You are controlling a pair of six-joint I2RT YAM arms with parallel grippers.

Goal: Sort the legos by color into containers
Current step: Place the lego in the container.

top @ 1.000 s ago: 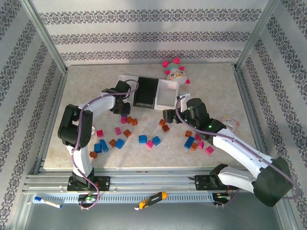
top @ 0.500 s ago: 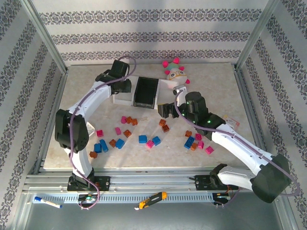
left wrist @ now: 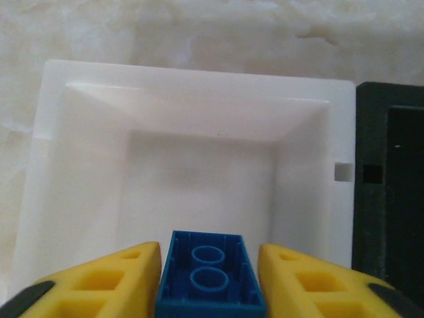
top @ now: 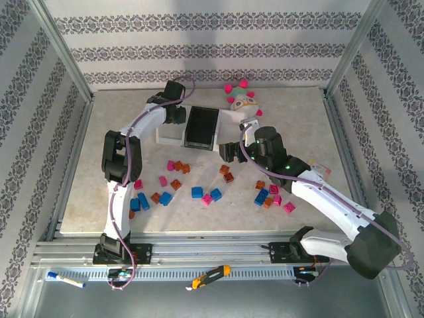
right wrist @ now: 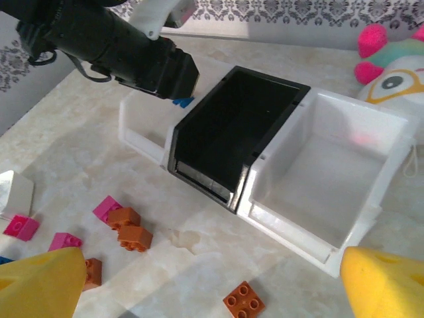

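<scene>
Showing a pale marbled tabletop (top: 112,109) fenced by metal rails (top: 69,165) and patterned walls (top: 212,50).

Open room: bare surface lies to the left of the black bin (top: 202,127) and behind it, as far as the back rail. The ground on its near side is strewn with loose bricks (top: 197,192) in blue, pink and orange-brown. They spread to the near left and near right, apart from one another or in small clusters. A plush toy (top: 240,99) sits behind and to the right of the black bin.

Containers: three bins stand joined in a row, with the black one in the middle. The white bin on its left (left wrist: 199,73) shows a bare floor, as do the black bin and the white bin on its right (right wrist: 361,107).

Grippers: the left gripper (top: 176,116) hangs over the left white bin. Its yellow fingers (left wrist: 112,281) stand narrowly apart, meeting both sides of a blue brick (left wrist: 211,278) held studs-down above the bin floor. The right gripper (top: 228,152) hovers just near and right of the black bin, spread wide with nothing between its tips.
</scene>
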